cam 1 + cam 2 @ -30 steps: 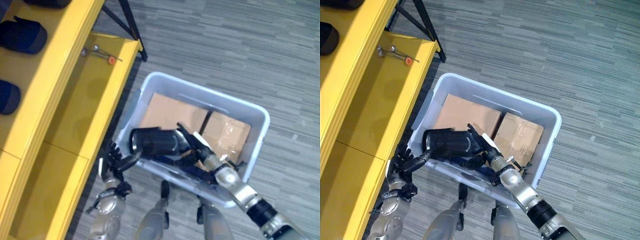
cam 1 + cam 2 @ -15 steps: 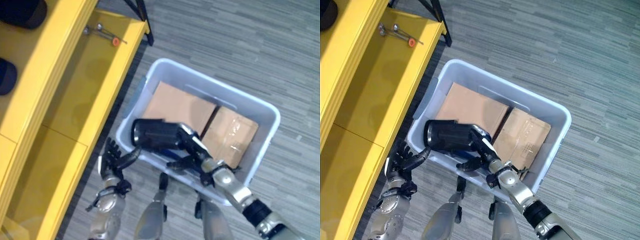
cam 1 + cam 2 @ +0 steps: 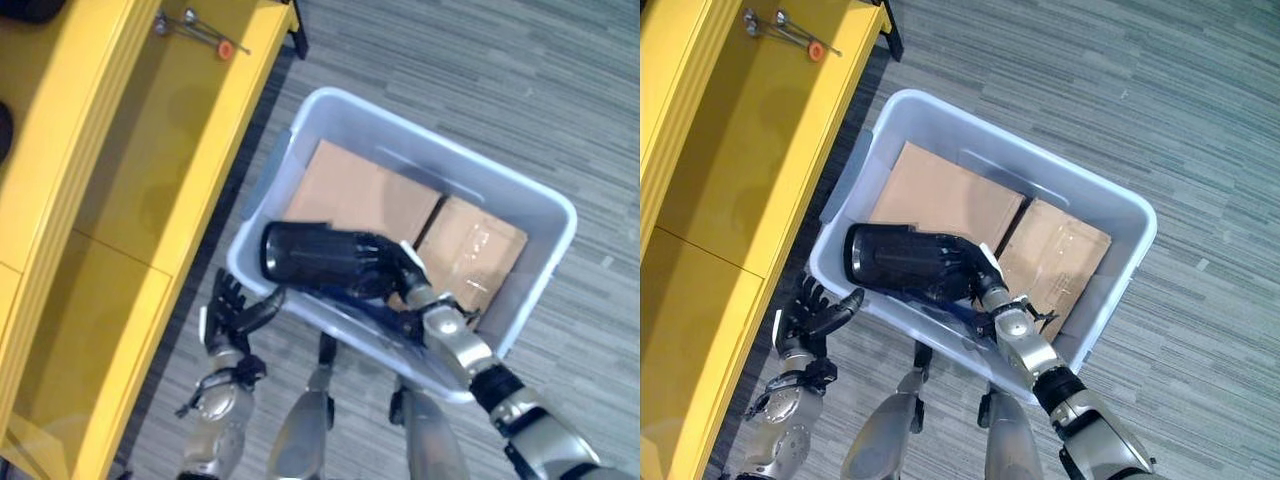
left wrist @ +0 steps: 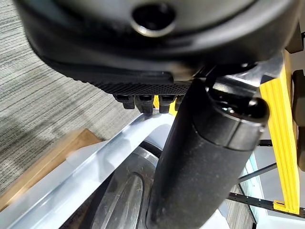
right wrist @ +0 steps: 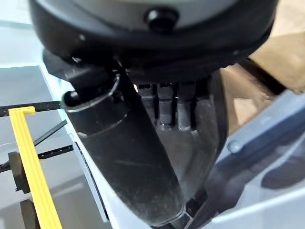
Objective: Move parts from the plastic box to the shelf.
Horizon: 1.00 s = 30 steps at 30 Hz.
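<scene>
A black cylindrical part (image 3: 315, 260) lies along the near left side of the pale plastic box (image 3: 452, 161), its open end toward the box's left corner. My right hand (image 3: 398, 272) is on the part's right end, fingers over it and thumb (image 5: 125, 160) alongside. My left hand (image 3: 232, 316) hangs outside the box's near left corner, fingers straight, with its thumb (image 4: 205, 157) pointing at the box rim (image 4: 107, 150). The yellow shelf (image 3: 150, 190) runs along the left.
Two flat cardboard boxes (image 3: 368, 196) (image 3: 472, 252) lie in the far half of the plastic box. A few small metal tools with an orange tip (image 3: 198, 28) lie at the far end of the lower shelf board. Grey carpet floor (image 3: 520, 90) surrounds the box.
The camera has shifted. My right hand has moved lower at the black part's right end, fingers still open. The left hand stays by the box corner.
</scene>
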Available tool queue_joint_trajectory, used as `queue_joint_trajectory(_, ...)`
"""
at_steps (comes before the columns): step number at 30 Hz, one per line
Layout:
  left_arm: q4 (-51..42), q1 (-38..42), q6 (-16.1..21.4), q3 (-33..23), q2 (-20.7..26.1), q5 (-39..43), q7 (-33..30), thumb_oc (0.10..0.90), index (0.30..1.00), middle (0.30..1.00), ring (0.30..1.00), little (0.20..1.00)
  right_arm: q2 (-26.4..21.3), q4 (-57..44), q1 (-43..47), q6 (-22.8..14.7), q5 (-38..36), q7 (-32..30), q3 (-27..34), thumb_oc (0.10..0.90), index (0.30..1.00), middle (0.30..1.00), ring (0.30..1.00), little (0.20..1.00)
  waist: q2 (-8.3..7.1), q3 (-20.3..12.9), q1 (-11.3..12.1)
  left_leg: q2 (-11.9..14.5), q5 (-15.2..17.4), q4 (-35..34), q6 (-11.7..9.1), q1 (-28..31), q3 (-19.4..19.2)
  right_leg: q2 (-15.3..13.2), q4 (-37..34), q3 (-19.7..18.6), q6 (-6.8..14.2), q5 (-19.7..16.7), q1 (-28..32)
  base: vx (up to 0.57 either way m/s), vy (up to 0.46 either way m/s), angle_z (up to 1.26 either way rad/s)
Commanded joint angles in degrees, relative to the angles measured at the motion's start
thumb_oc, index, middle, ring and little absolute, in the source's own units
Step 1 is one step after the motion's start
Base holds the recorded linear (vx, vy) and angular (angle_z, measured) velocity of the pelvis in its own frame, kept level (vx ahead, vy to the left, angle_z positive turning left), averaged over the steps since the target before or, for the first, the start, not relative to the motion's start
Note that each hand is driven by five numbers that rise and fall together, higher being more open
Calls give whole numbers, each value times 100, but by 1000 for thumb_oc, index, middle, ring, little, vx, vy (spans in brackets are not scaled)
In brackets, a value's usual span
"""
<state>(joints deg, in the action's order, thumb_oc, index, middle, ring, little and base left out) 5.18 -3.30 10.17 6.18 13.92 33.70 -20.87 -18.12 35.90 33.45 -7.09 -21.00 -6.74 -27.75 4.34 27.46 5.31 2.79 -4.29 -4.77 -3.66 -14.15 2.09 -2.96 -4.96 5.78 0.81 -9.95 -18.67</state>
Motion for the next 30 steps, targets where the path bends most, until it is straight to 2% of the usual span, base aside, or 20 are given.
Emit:
queue_joint_trajectory(1, -480, 33, 531, -48, 138, 157, 13, 900, 1000, 1000, 1000, 1000, -172, 980, 358, 303, -82, -487, 284, 900, 1000, 1000, 1000, 1000, 66, -48, 207, -288, -344, -23, 150, -388, -374, -190, 1166, -194, 344, 1261, -88, 0, 0, 0)
queue_joint_trajectory(7, -517, 150, 569, -34, 161, 185, 43, 900, 1000, 1000, 1000, 1000, -653, 1461, 606, 290, 28, -665, 635, 900, 1000, 1000, 1000, 1000, 50, -25, 137, -318, -286, -23, 168, -374, -400, -236, 1164, -212, 380, 1267, -85, 40, 29, 1)
queue_joint_trajectory(8, -547, 161, 592, -53, 167, 181, 34, 900, 1000, 1000, 1000, 1000, -881, 1321, 654, 253, 86, -744, 726, 900, 1000, 1000, 1000, 1000, 28, -33, 78, -333, -247, -23, 185, -343, -422, -251, 1150, -249, 386, 1260, -70, 45, 42, 1)
queue_joint_trajectory(17, -564, 174, 605, -110, 210, 177, -43, 900, 1000, 1000, 1000, 1000, -1254, 700, 551, 177, 68, -811, 847, 900, 1000, 1000, 1000, 1000, -76, -87, -45, -334, -163, -23, 205, -258, -523, -267, 1101, -383, 411, 1237, -35, 15, 8, -1)
queue_joint_trajectory(21, -555, 191, 574, -171, 270, 165, -58, 900, 1000, 1000, 1000, 1000, -1525, 37, 399, 212, 164, -685, 781, 900, 1000, 1000, 1000, 1000, -141, -179, -162, -331, -99, -23, 216, -187, -587, -272, 1091, -473, 427, 1234, -13, 23, 7, -6)
queue_joint_trajectory(30, -563, 145, 561, -250, 393, 225, 12, 900, 1000, 1000, 1000, 1000, -2179, -702, 550, 279, 506, -371, 443, 900, 1000, 1000, 1000, 1000, -195, -342, -202, -337, -56, -23, 224, -83, -585, -285, 1086, -509, 456, 1229, 53, 6, -10, -4)
